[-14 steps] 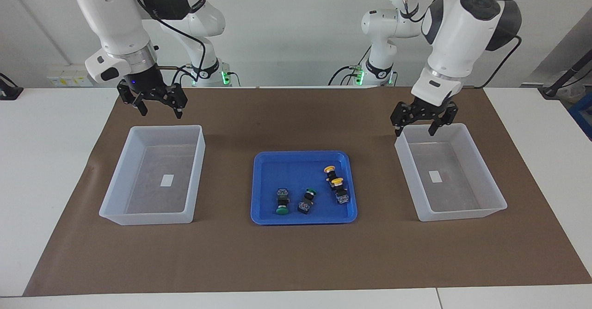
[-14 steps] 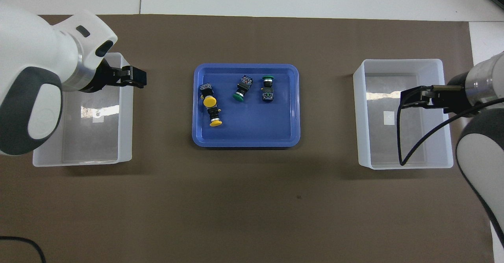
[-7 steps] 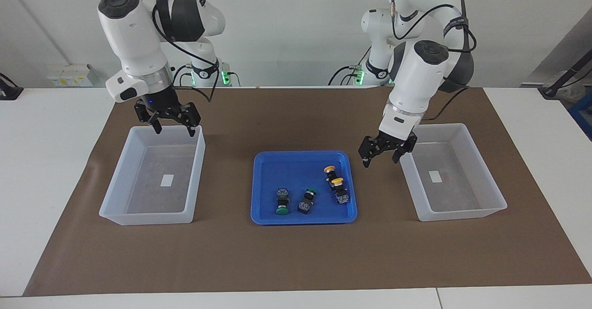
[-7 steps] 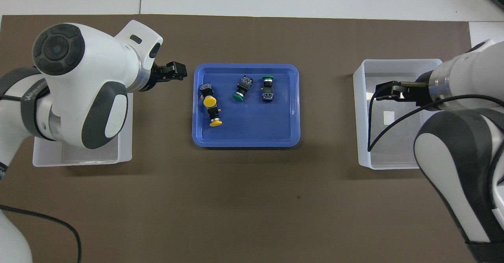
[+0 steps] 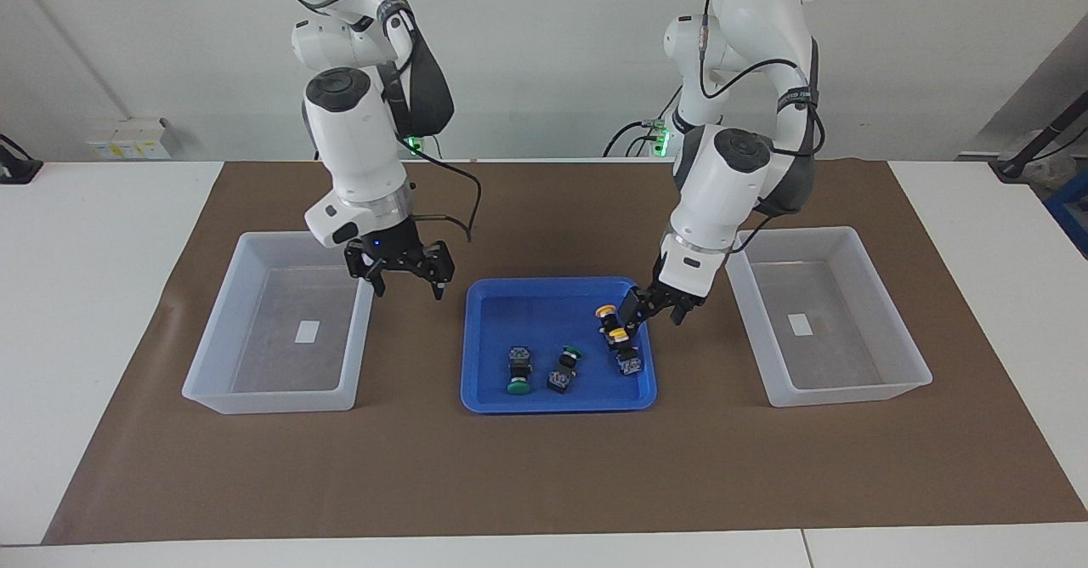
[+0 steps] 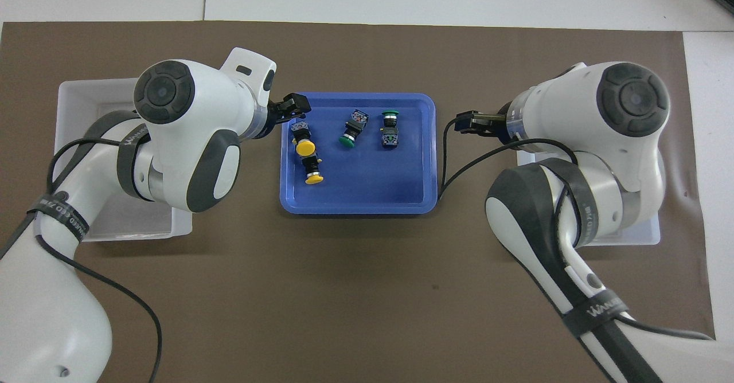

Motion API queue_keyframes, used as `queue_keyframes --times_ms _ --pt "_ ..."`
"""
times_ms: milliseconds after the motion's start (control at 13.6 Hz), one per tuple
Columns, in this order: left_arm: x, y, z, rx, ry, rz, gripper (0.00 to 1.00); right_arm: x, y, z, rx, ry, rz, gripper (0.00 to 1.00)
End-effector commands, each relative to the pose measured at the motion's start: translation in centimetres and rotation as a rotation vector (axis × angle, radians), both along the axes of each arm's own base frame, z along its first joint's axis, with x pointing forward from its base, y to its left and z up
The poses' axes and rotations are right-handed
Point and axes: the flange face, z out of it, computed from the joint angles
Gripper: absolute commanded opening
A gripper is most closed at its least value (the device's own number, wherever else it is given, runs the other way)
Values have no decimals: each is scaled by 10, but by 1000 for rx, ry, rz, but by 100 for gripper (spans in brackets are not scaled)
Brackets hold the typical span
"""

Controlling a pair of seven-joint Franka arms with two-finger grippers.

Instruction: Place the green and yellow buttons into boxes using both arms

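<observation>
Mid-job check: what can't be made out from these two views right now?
1. Facing view: the left gripper overlaps the yellow buttons in the blue tray; contact cannot be told.
2. Overhead view: the left arm hides most of its box, the right arm most of the other box; labels unseen there.
3. Right gripper, over the mat beside the tray: height unreadable overhead.

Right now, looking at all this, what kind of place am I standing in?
Probably a robotics lab or test bench. Two white robot arms stand at a table with a brown mat, a blue tray of small buttons between two plastic bins, before a bare wall.
</observation>
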Motion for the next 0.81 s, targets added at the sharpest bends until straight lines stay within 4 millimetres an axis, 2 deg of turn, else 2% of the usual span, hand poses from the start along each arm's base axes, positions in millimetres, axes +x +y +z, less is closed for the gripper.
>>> queue_keyframes --times_ms 0,147,294,441,514,661,735 --pt "12 -12 -18 -43 -9 63 98 22 24 -7 -5 -18 25 100" --pt "17 -13 -31 -45 -8 68 94 32 47 -21 -9 -25 56 100" --pt "21 -15 -40 -51 -17 70 93 38 56 -38 -11 -51 73 100" --pt "16 -25 -53 -48 -9 57 91 35 83 -59 0 -65 106 100" --pt "15 -25 -58 -47 -11 56 91 35 88 -71 1 -61 111 100" --pt "12 -25 -66 -42 0 54 90 31 101 -80 -7 -56 119 100" --pt "9 -24 -71 -37 9 54 87 33 105 -91 -8 -61 109 100"
